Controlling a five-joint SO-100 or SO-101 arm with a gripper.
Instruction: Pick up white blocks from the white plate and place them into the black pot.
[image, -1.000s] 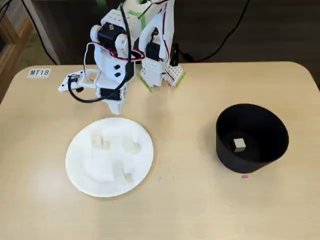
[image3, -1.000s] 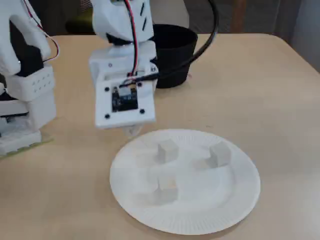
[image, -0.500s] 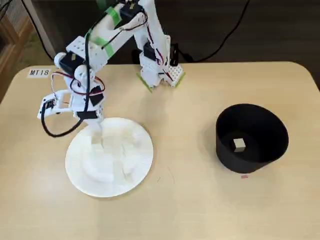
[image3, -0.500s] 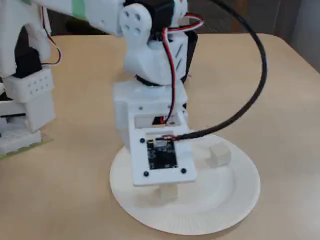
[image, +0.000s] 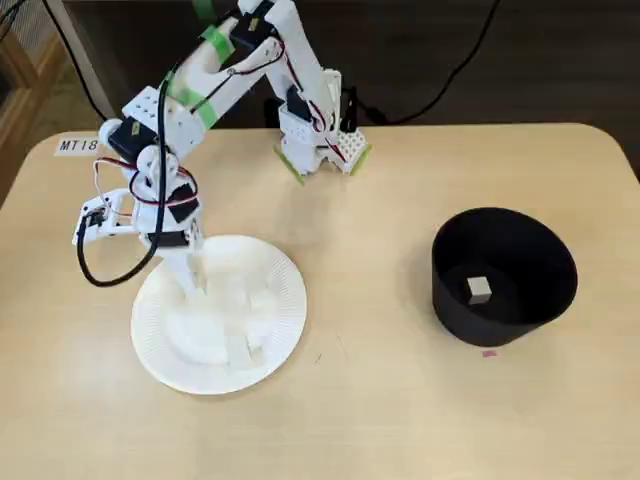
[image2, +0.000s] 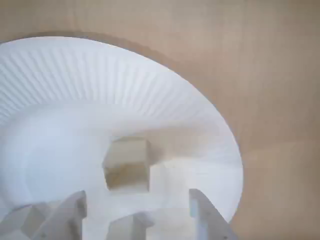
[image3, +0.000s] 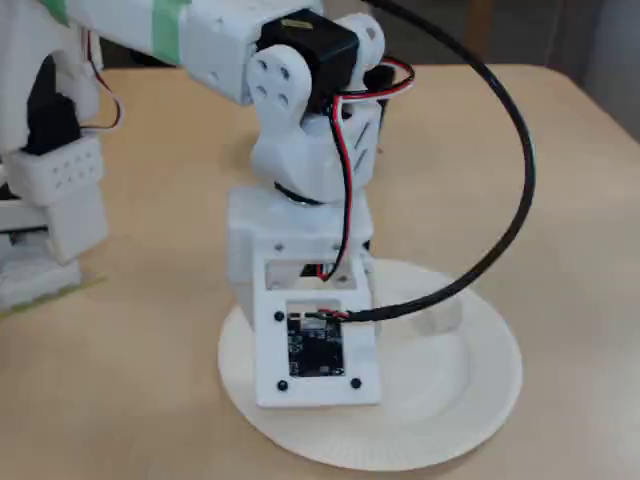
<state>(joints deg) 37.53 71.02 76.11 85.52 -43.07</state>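
The table (image: 380, 380) is light wood with rounded corners. On it lies the white plate (image: 160, 345) left of the middle, the black pot (image: 505, 300) toward the right edge, and the arm's base (image: 318, 150) at the back edge. A white label (image: 77, 145) is stuck near the back left corner.

white arm (image: 240, 70), green tape, black servos, red wires
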